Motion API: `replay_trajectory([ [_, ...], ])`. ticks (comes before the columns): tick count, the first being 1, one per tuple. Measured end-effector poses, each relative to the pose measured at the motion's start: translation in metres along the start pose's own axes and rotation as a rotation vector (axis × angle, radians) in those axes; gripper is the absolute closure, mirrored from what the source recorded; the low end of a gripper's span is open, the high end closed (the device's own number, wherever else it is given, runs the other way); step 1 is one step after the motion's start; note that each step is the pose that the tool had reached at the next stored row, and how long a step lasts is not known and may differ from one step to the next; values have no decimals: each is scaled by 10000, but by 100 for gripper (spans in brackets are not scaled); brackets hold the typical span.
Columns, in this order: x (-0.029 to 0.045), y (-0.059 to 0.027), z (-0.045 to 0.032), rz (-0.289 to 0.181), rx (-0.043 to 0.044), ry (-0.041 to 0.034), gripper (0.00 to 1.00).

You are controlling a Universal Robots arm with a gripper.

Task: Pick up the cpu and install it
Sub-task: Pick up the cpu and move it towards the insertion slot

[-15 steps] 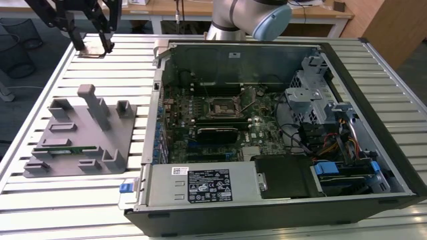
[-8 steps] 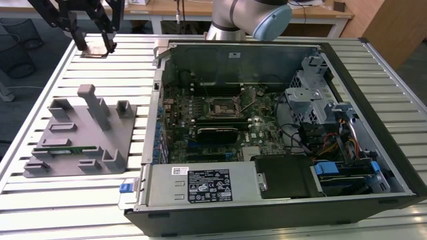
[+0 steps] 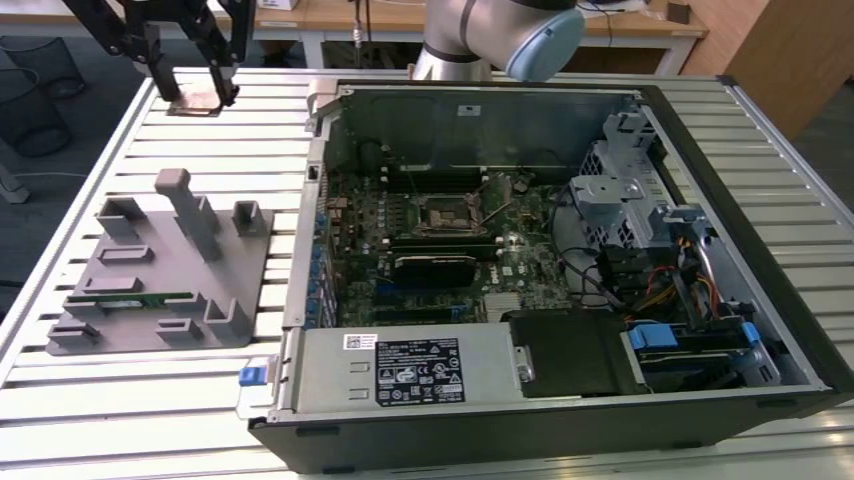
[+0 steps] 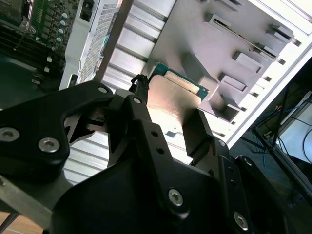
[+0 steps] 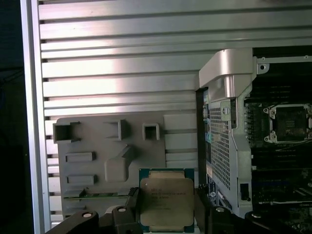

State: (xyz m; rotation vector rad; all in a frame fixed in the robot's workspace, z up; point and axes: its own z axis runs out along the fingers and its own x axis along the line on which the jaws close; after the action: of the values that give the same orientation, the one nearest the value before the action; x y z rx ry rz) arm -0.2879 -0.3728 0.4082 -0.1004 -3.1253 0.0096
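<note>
The cpu (image 5: 166,202) sits clamped between the two black fingers (image 5: 201,207) of the gripper (image 5: 166,217), held flat and lifted clear of the surface (image 3: 200,400). In the first wrist view its silver top plate faces the camera, framed by a thin green rim, with one finger pressed against each of two opposite edges. In the second wrist view the cpu (image 4: 171,97) shows a pale, brightly lit face with a green edge along its far side, and the gripper (image 4: 170,114) closes on it from both sides. In the exterior view the cpu (image 3: 198,103) appears as a small coppery plate in the gripper (image 3: 196,97), hanging over the far corner of the slatted metal surface on the exterior view's left, well apart from the open computer case (image 3: 534,400). Nearer on that same side lies a grey plastic tray (image 3: 160,290) with upright blocks, and a thin green memory stick (image 3: 127,298) rests in one of its slots. The case lies on its side to the exterior view's right of the tray, with its motherboard exposed; the square metal-framed socket (image 3: 447,210) sits near the middle of the board. The arm (image 3: 507,35) rises behind the case's far wall.
</note>
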Motion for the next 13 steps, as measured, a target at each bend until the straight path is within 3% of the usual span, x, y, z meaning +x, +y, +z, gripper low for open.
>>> replay_trajectory([
  [13, -84, 5, -1, 0, 0, 0, 47],
])
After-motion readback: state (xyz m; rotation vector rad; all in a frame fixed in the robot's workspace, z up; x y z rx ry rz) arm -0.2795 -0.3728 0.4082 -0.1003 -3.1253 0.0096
